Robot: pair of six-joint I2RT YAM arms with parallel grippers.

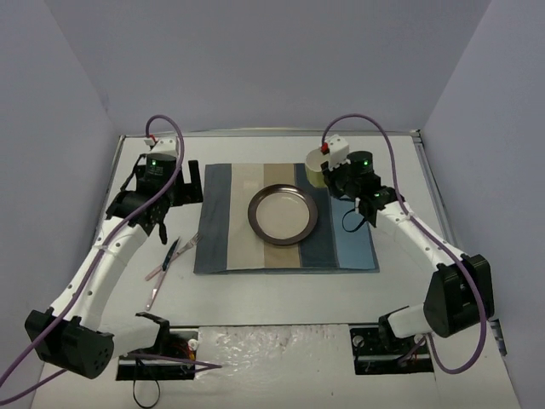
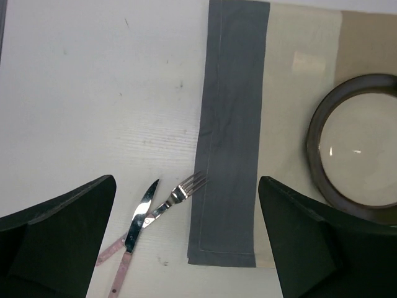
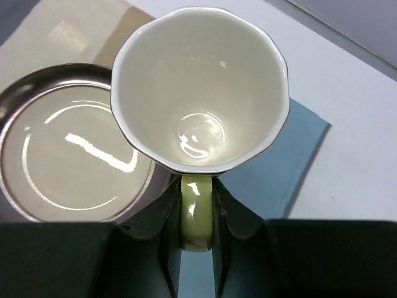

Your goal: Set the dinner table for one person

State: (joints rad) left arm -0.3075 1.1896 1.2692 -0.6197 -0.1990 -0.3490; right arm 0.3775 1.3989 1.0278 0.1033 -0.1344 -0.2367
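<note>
On the white dinner table (image 1: 272, 298) lies a striped blue-and-beige placemat (image 1: 285, 217) with a dark-rimmed plate (image 1: 283, 213) at its middle. A knife (image 2: 141, 214) and a fork (image 2: 180, 194), both pink-handled, lie crossed on the tabletop just left of the mat; the fork's tines touch the mat's edge. My left gripper (image 2: 186, 183) hovers open above them with nothing between its fingers. My right gripper (image 3: 196, 198) is shut on the pale green handle of a cup (image 3: 200, 87), white inside and empty, held over the mat's far right part beside the plate (image 3: 68, 155).
Lavender-grey panels wall the table on three sides. A purple cable loops over each arm. The two arm bases sit at the near edge. Bare tabletop (image 2: 93, 93) lies left of the mat, and more (image 3: 360, 124) lies to its right.
</note>
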